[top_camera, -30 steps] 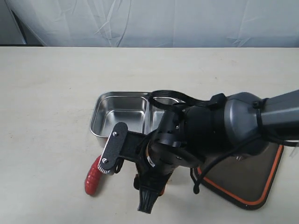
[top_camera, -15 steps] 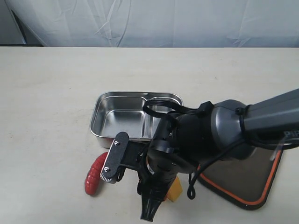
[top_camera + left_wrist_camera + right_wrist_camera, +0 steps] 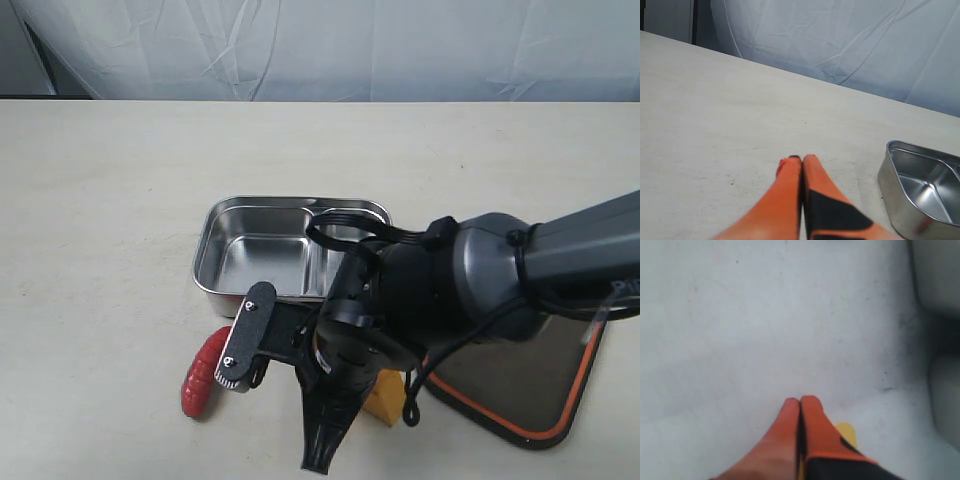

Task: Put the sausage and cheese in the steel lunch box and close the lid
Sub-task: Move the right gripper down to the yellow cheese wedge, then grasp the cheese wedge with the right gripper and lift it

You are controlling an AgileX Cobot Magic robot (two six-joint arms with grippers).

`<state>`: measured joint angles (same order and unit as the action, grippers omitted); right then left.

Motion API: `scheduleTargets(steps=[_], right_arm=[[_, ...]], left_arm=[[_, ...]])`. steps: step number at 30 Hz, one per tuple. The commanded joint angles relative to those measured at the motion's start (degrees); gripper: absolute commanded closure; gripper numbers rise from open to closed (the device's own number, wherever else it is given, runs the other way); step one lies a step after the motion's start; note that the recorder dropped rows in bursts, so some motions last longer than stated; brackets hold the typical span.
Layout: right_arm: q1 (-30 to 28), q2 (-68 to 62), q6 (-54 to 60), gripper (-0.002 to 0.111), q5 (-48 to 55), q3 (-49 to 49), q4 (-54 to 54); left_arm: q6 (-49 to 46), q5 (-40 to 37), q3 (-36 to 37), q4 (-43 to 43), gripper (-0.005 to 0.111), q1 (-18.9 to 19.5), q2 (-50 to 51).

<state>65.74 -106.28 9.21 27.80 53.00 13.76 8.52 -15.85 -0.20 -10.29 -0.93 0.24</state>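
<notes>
The red ribbed sausage (image 3: 203,373) lies on the table in front of the steel lunch box (image 3: 215,240), whose two compartments hold nothing I can see. The yellow cheese (image 3: 385,398) rests on the table beside my right wrist (image 3: 350,345), which hides the fingertips in the exterior view. In the right wrist view my right gripper (image 3: 800,401) is shut tip to tip, with the cheese (image 3: 846,432) peeking out alongside one finger rather than between them. My left gripper (image 3: 801,159) is shut and empty over bare table, near the lunch box (image 3: 892,175). The dark lid (image 3: 540,385) lies seal side up at the right.
My right arm (image 3: 520,265) reaches in from the right over the lid and part of the lunch box. A white cloth backdrop (image 3: 320,50) closes the far edge of the table.
My right gripper's jaws have gone from half open to shut. The cheese now shows more, off to the right of the wrist. The sausage and lunch box have not moved.
</notes>
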Motion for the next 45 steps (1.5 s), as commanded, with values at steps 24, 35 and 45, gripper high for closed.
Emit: scheduleTargets(steps=[24,35,45], right_arm=[[2.8,2.77,-14.91,0.071,18.44,19.28,-19.94],[2.19,3.66,-24.68,0.04,40.73,18.83,2.32],[2.19,4.36,-24.31,0.04,29.09,10.0,1.81]], left_arm=[[-0.14,0.4,0.2,0.07,0.107,-0.41,-0.24],[-0.14,0.4,0.2,0.07,0.107,-1.37,-0.24],[-0.14,0.4,0.2,0.07,0.107,-1.37,-0.24]])
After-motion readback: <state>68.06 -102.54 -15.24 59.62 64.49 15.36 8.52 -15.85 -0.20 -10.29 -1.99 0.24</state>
